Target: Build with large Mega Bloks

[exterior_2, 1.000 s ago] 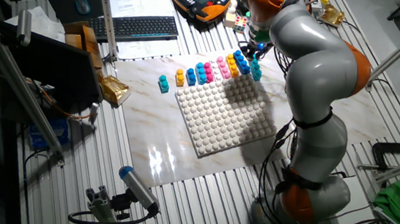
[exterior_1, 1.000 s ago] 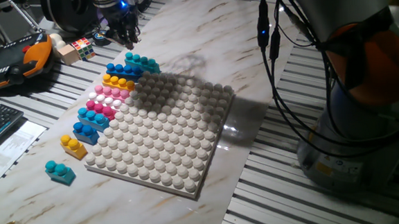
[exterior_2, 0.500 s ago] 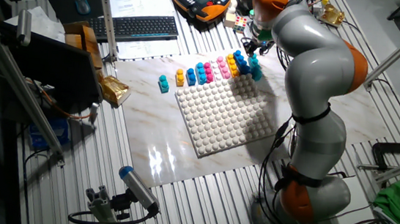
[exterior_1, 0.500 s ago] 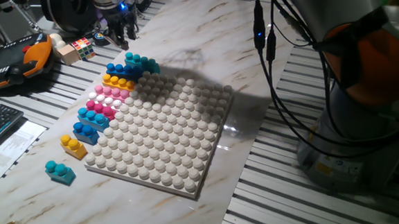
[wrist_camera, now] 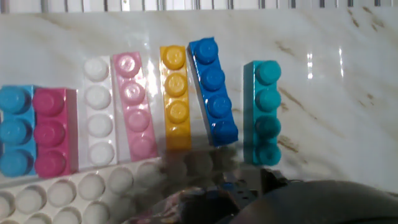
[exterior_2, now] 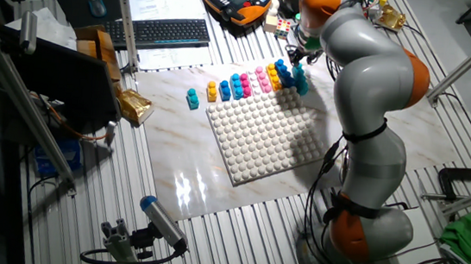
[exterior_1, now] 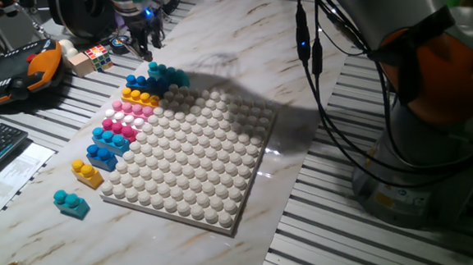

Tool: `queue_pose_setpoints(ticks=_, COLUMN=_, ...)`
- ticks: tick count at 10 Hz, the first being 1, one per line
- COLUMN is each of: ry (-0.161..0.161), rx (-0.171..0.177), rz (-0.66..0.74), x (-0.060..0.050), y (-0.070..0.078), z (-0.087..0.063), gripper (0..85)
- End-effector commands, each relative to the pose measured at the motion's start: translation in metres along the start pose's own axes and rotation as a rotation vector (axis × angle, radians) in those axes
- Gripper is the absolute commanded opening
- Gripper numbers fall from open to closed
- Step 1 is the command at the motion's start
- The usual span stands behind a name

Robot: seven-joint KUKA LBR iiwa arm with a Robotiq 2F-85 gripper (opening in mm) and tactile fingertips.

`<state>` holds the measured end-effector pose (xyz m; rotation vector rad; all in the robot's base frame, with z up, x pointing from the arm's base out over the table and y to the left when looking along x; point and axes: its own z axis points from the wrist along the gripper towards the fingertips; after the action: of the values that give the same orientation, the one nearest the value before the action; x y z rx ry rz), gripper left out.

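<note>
Several large Mega Bloks lie in a row along the left edge of the white baseplate (exterior_1: 193, 156): teal (exterior_1: 168, 73), blue (exterior_1: 143, 82), yellow-orange (exterior_1: 140, 96), pink (exterior_1: 117, 124) and light blue (exterior_1: 109, 141). Three short bricks lie nearer: blue (exterior_1: 101, 156), yellow (exterior_1: 86, 172) and light blue (exterior_1: 71, 203). The hand view looks down on the teal (wrist_camera: 264, 112), blue (wrist_camera: 212, 90), yellow-orange (wrist_camera: 175, 96) and pink (wrist_camera: 134, 106) bricks. My gripper (exterior_1: 146, 44) hangs above the table just beyond the teal and blue bricks, fingers apart and empty. It also shows in the other fixed view (exterior_2: 298, 53).
A small multicoloured puzzle cube (exterior_1: 96, 55) and an orange-black pendant (exterior_1: 19, 72) lie left of the gripper. A keyboard (exterior_2: 167, 30) and papers sit beyond the bricks. The arm's base (exterior_2: 365, 231) stands right of the baseplate, with cables hanging.
My gripper has come down lower and its fingers have opened. The arm's shadow on the plate has moved with it. The bricks have not moved.
</note>
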<state>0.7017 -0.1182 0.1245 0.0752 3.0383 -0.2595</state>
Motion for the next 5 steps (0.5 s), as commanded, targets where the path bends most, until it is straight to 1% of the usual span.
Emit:
queue_pose_setpoints(ticks=1, ry=-0.001, rx=-0.004, rz=-0.002, x=0.0, y=-0.002, z=0.005, gripper=50.3)
queue_pose_setpoints(ticks=3, ry=-0.001, rx=-0.012, rz=-0.003, x=0.003, y=-0.004, z=0.016, gripper=50.7)
queue_pose_setpoints(ticks=5, ry=0.006, rx=-0.032, rz=-0.006, x=0.007, y=-0.007, z=0.03, gripper=51.3)
